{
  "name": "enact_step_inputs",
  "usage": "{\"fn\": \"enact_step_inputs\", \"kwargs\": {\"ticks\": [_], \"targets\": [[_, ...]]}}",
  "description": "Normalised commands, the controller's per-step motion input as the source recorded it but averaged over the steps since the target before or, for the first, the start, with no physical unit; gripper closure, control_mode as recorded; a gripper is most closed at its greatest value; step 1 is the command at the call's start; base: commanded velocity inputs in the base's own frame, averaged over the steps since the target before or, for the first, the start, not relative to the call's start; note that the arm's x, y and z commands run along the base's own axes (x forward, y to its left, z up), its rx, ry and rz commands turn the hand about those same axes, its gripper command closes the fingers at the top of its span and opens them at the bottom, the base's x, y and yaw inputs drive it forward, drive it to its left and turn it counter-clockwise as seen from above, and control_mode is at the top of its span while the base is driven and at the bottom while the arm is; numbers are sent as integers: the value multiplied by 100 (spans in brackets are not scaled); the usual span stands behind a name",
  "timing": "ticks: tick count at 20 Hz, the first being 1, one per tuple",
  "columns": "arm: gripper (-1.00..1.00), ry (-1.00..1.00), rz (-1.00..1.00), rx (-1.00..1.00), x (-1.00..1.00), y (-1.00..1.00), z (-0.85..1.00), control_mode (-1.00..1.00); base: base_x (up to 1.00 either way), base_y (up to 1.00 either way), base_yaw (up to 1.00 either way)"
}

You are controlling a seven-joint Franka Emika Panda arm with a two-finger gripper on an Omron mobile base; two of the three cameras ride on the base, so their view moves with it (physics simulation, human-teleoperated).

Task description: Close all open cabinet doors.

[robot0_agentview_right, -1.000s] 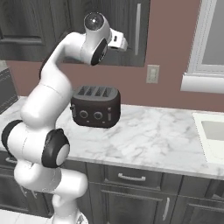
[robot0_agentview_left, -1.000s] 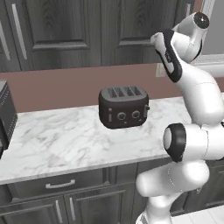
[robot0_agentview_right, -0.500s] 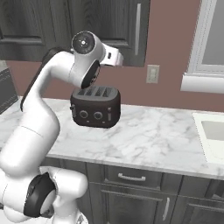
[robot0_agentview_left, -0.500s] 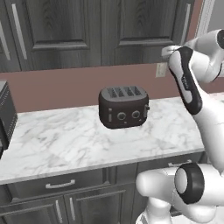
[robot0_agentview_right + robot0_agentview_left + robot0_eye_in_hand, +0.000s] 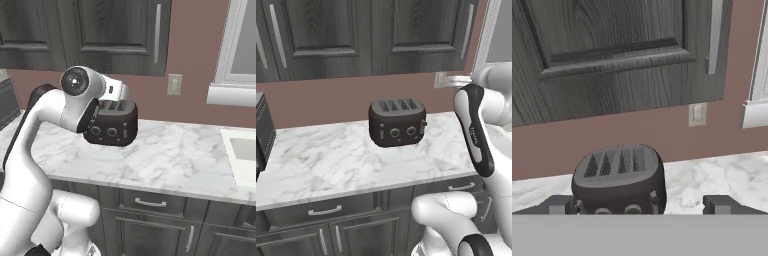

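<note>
**Above the desk, the arm draws back and down from the wall cabinets**

Above the back edge of the marble desk, the cabinet doors hang in a row, dark wood-grain with recessed panels and long silver bar handles. From where the hand looks, one door fills the upper part of the scene, its handle near the door's right edge. I cannot tell from any view whether this door stands ajar or flush; no gap shows plainly.

The fingers sit wide apart, holding nothing, tips low in the hand's view, with the toaster between them further off, near the back of the desk.

To do this step well, I'd judge the hand should rise clear of the toaster, meet the door on its flat face near the handle side, and push squarely toward the wall, slowly, so it doesn't skid off the panel's edge.

A white wall switch sits on the wall right of the toaster. There is faint lettering on the arm's dark forearm, too small to read; no other writing or brand is legible.
</note>
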Motion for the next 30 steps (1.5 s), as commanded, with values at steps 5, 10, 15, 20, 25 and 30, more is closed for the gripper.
{"fn": "enact_step_inputs", "kwargs": {"ticks": [5, 10, 15, 20, 25, 30], "targets": [[-100, 3, 0, 0, -46, 13, -23, -100, 0, 0, 0], [-100, 12, 0, 0, -7, 9, -30, -100, 0, 0, 0], [-100, 0, 0, -3, -1, 8, -5, -100, 0, 0, 0], [-100, -3, 0, -1, -25, 1, -17, -100, 0, 0, 0], [-100, -1, 0, 0, -36, -3, -34, -100, 0, 0, 0], [-100, 0, 0, 0, 0, 0, 0, 100, -33, -28, 0]]}}
